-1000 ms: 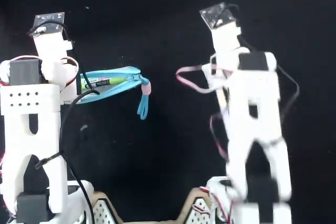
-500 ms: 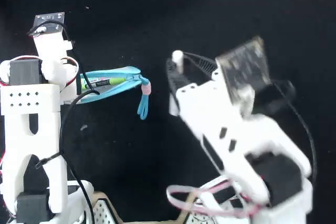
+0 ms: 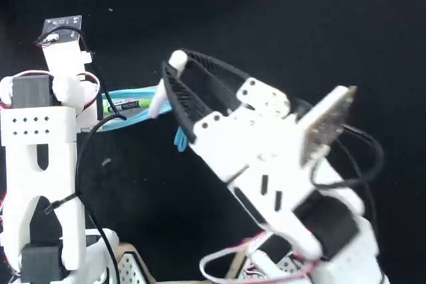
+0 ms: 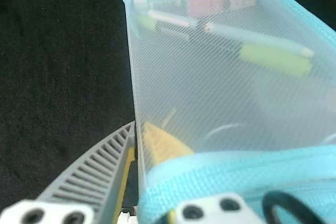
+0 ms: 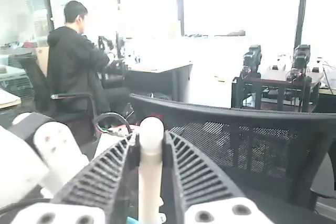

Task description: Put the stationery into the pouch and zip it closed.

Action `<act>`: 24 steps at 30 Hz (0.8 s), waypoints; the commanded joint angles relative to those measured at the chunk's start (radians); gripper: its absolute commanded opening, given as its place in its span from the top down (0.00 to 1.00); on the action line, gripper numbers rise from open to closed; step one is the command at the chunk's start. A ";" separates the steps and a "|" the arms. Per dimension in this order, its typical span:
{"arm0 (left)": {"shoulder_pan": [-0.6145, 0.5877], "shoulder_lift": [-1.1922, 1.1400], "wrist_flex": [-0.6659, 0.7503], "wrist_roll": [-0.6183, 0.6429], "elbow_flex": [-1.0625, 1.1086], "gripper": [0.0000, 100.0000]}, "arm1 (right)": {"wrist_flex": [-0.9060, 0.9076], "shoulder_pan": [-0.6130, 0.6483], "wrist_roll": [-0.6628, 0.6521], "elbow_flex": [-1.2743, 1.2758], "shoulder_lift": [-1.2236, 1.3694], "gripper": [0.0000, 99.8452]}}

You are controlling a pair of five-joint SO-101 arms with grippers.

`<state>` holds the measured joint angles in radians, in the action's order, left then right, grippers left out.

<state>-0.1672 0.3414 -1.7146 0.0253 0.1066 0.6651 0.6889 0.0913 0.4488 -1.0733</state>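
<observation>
A translucent light-blue pouch (image 3: 130, 106) lies at the left of the black table with a green marker and other pens inside. My left gripper (image 3: 98, 108) is shut on its end. In the left wrist view the pouch (image 4: 220, 87) hangs close, with my grey finger (image 4: 94, 182) against its edge. My right gripper (image 3: 172, 66) is raised above the pouch's other end, shut on a white pen (image 3: 160, 101) that points down toward the pouch. In the right wrist view the white pen (image 5: 151, 177) stands between the ribbed fingers of the right gripper (image 5: 151, 136).
A blue strap (image 3: 180, 139) hangs from the pouch's zip end, half hidden under the right arm. The black table (image 3: 279, 38) stretches free behind and to the right. The arm bases stand at the front edge.
The right arm has swung from upright at the right across to the left and up, bringing the white pen over the pouch's zip end. The left arm and pouch have stayed still.
</observation>
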 commanded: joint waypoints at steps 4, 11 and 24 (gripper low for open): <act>-0.008 -0.009 -0.014 0.002 0.042 0.97 | -0.345 0.009 0.011 0.269 -0.002 0.99; -0.008 -0.009 -0.014 0.002 0.042 0.97 | -0.525 0.012 0.011 0.503 -0.007 0.99; -0.008 -0.009 -0.012 0.002 0.042 0.97 | -0.341 0.166 0.003 0.542 -0.001 0.91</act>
<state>-0.1672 0.3414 -1.7146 0.0253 0.1066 0.2156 0.8378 0.0944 1.0395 -1.0641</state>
